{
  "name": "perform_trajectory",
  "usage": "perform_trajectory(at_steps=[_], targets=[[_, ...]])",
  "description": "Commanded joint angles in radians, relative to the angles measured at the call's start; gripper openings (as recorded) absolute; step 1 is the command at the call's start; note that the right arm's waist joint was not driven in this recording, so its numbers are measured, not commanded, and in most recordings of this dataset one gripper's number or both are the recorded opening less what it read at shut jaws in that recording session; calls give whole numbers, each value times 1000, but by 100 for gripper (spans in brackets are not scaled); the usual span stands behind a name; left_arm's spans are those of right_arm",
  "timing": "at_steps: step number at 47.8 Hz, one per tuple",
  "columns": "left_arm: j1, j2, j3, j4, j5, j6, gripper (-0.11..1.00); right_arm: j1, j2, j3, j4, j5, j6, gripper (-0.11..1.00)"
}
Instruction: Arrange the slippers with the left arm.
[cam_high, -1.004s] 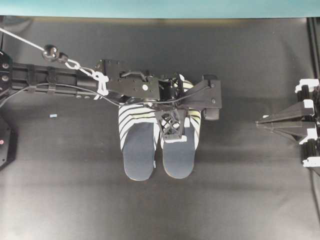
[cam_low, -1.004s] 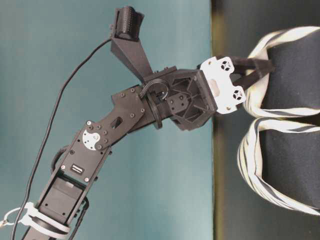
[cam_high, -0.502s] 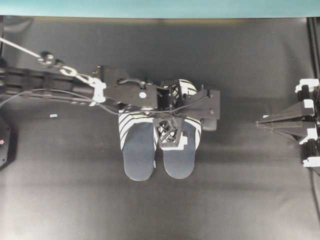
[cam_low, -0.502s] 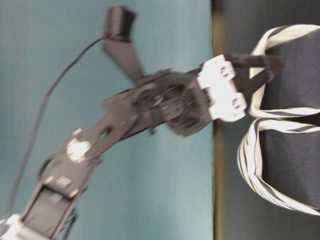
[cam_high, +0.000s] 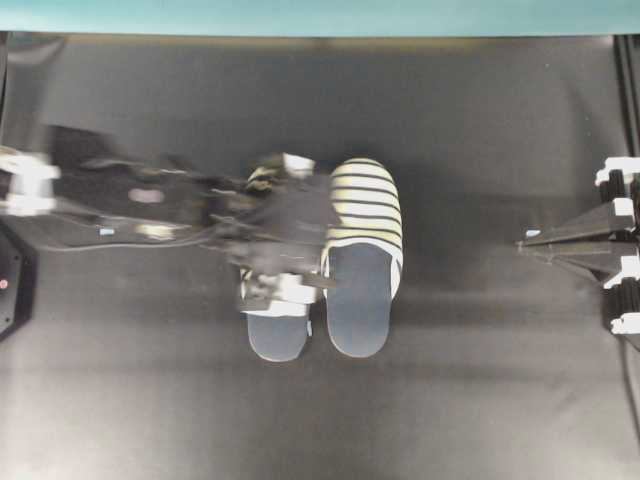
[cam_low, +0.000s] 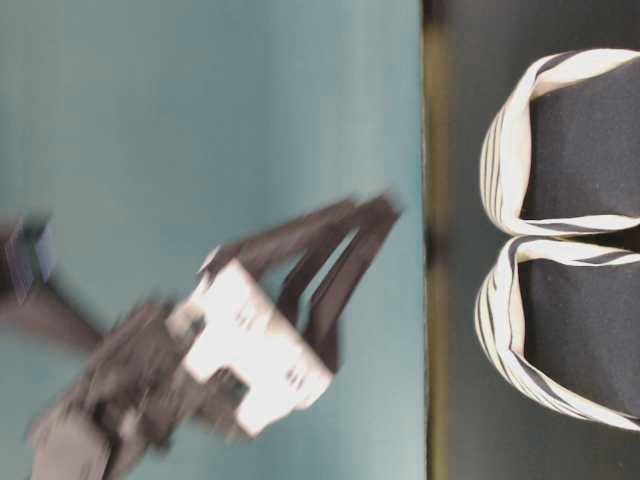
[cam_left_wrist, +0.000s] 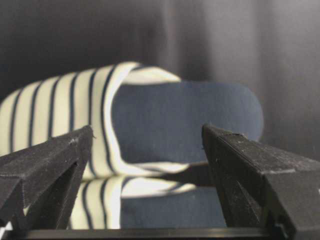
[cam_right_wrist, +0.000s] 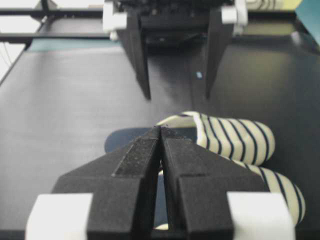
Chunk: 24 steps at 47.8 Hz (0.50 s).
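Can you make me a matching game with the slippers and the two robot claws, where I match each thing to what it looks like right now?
Things:
1. slippers
2. left gripper
3. right gripper
4. table

States:
A. fingers pressed together
B. side by side, stripy toes pointing the same way
C. fingers spread wide, holding nothing
D. black and flat, under everything

Right pairs: 1-B, 2-C, 3-A, 4-D

light: dim, even | blur: left arm (cam_high: 150, 195) motion-smeared | slippers (cam_high: 340, 255) sharp | shadows: soft
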Motion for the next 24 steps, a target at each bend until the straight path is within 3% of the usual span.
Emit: perform_trajectory(at_steps=[1,9,24], targets=[[-2,-87,84,2,-89,-3,84,0,2,-5,3,-5,6,0],[-2,-173,213,2,-207,-5,84,-2,-2,-2,3,-5,6,0],[-3,-290,351,2,-322,-6,84,0,-2,2,5,-5,6,0]])
